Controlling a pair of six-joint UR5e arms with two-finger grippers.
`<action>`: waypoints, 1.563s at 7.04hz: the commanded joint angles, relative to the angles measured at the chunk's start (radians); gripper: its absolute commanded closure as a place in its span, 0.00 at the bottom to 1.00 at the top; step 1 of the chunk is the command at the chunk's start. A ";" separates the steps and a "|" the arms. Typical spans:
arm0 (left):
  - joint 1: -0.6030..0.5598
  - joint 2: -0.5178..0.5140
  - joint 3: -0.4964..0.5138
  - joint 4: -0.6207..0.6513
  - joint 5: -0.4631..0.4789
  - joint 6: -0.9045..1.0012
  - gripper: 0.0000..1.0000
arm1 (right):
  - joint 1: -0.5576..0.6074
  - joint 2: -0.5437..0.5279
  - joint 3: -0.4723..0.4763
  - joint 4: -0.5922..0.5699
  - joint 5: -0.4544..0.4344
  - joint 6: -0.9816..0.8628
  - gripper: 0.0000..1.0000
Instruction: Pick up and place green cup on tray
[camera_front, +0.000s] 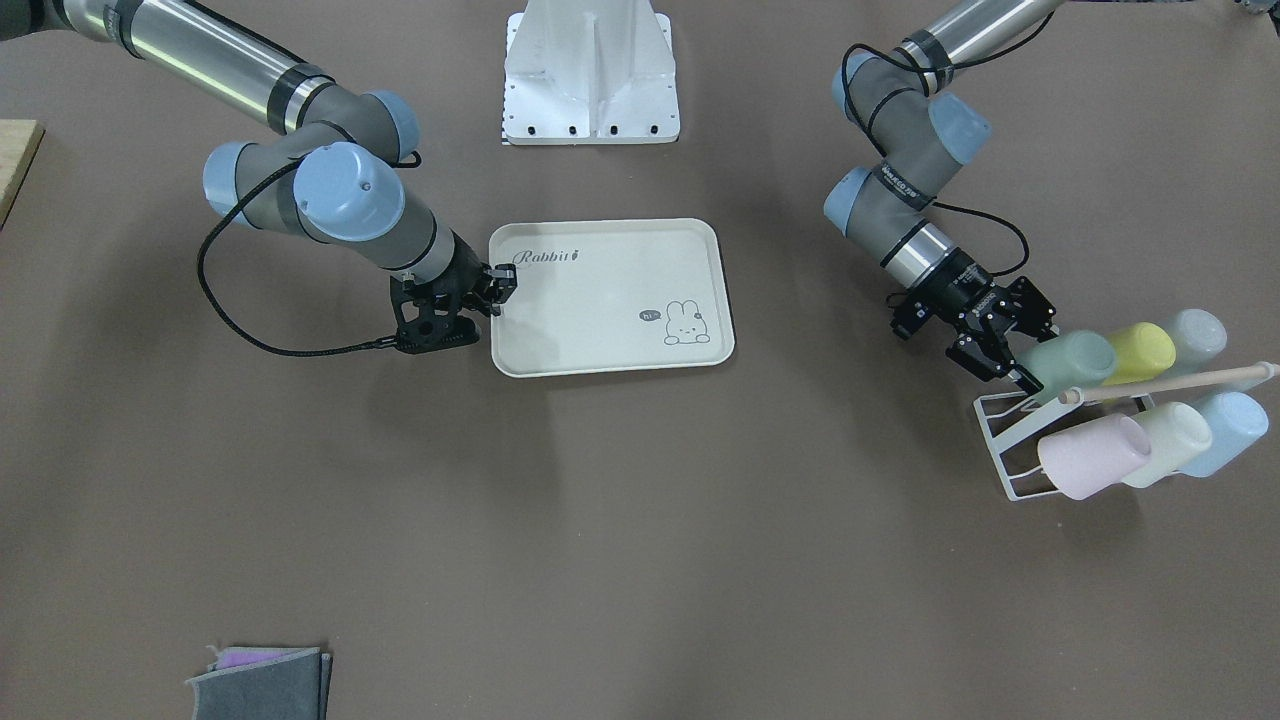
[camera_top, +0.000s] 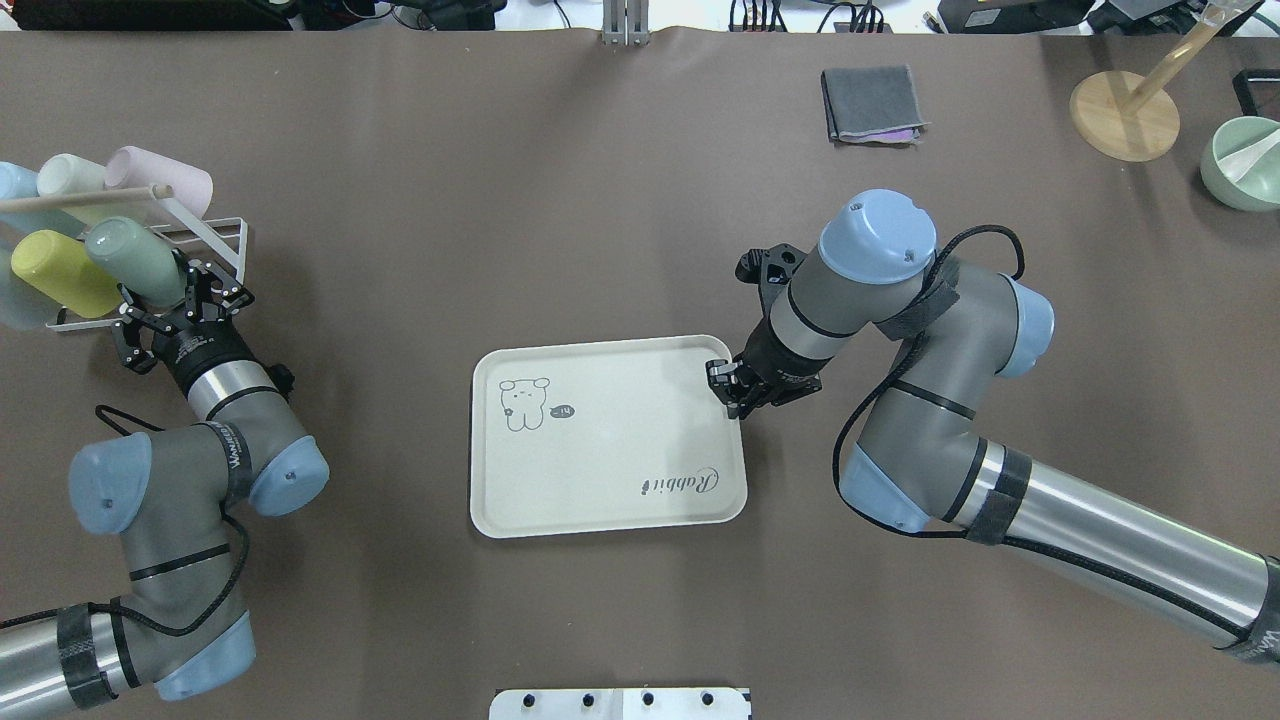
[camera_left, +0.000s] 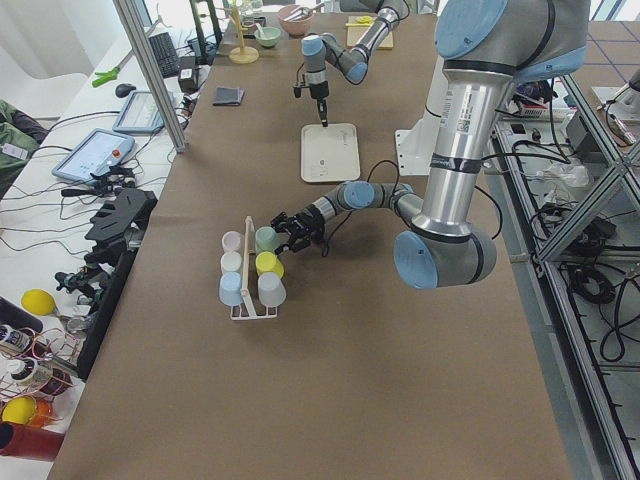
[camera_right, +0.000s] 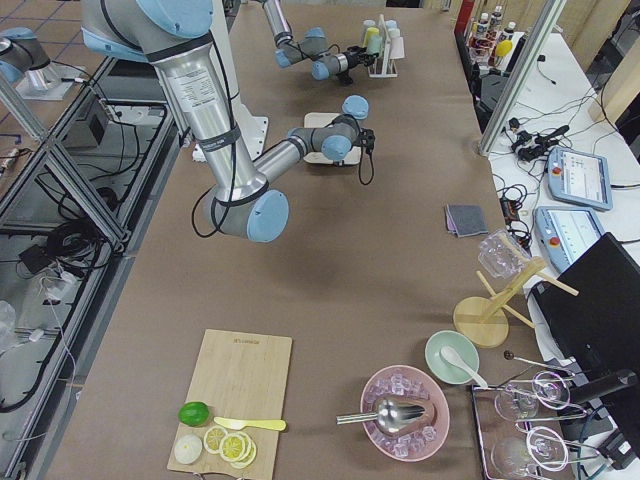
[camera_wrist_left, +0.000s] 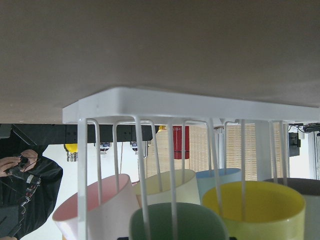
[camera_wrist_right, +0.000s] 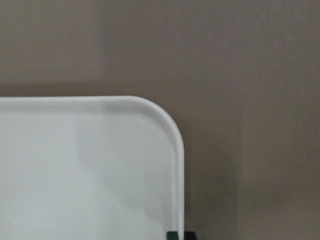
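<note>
Front-facing view: the mint-green plastic tumbler (camera_front: 1072, 360) lies tilted on the white wire rack (camera_front: 1003, 452) at the right of the tabletop (camera_front: 640, 560). Its long axis slants left-right and its mouth points left, towards the left pincer (camera_front: 1035, 352), whose jaws gape at that rim. The right pincer (camera_front: 497, 290) is clenched on the left rim of the cream rectangular plastic tray (camera_front: 610, 335).

Overhead view: the tumbler's closed base points away from the left pincer.

Left wrist view: the tumbler's open mouth faces the camera, nearest.

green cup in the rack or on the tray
In the rack: the green cup lies tipped on the wire rack, beside the yellow cup.
</note>
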 joint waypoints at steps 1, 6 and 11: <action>-0.001 0.009 -0.034 0.002 0.000 0.034 0.44 | 0.020 -0.008 0.006 -0.007 0.001 0.003 0.01; -0.005 0.121 -0.242 0.005 0.002 0.074 0.45 | 0.334 -0.345 0.106 -0.015 0.044 -0.318 0.01; -0.028 0.049 -0.428 0.000 -0.006 0.203 0.45 | 0.854 -0.538 0.083 -0.436 0.093 -1.287 0.01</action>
